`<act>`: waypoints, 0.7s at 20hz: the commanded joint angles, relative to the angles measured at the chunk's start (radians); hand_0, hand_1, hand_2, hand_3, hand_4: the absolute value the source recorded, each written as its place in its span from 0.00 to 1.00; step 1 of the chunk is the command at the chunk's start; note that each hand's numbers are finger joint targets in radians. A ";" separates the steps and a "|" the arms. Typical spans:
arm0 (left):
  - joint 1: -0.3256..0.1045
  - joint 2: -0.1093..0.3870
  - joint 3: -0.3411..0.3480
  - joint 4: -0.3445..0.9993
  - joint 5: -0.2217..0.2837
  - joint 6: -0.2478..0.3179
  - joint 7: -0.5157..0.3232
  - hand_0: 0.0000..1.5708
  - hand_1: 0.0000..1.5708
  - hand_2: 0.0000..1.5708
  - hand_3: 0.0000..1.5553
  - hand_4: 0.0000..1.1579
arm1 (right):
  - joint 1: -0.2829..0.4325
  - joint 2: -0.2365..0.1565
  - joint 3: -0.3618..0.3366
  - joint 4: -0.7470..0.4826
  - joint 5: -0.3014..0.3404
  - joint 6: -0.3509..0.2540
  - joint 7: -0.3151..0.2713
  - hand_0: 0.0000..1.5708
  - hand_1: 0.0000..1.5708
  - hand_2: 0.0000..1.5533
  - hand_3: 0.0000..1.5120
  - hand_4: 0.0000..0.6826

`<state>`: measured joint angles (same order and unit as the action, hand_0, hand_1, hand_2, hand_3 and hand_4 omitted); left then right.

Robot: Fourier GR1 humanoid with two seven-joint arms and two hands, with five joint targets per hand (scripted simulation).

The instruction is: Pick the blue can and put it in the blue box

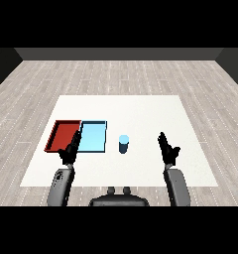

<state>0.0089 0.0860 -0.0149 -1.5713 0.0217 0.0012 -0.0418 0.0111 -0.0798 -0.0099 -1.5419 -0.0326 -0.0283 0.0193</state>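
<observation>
The blue can (123,144) stands upright on the white table (141,111), just right of the light blue tray (93,137). My right hand (167,149) is raised to the right of the can, a clear gap away, fingers straight and open, holding nothing. My left hand (71,149) hovers over the near edge between the red tray (64,135) and the light blue tray, fingers extended and open, holding nothing.
The red tray lies left of the light blue tray, side by side and touching. White table surface stretches behind the can and to the right of my right hand. Wooden floor surrounds the table.
</observation>
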 commanded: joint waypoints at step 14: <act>-0.005 -0.060 -0.004 0.059 -0.022 -0.035 -0.382 0.00 0.00 0.00 0.00 0.00 | 0.218 -0.017 0.007 -0.279 -0.218 0.266 -0.198 0.00 0.00 0.00 0.00 0.00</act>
<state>0.0023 0.0564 -0.0083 -1.6093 0.0211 -0.0270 -0.2637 0.2017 -0.0930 0.0045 -1.7685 -0.1996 0.1995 -0.1779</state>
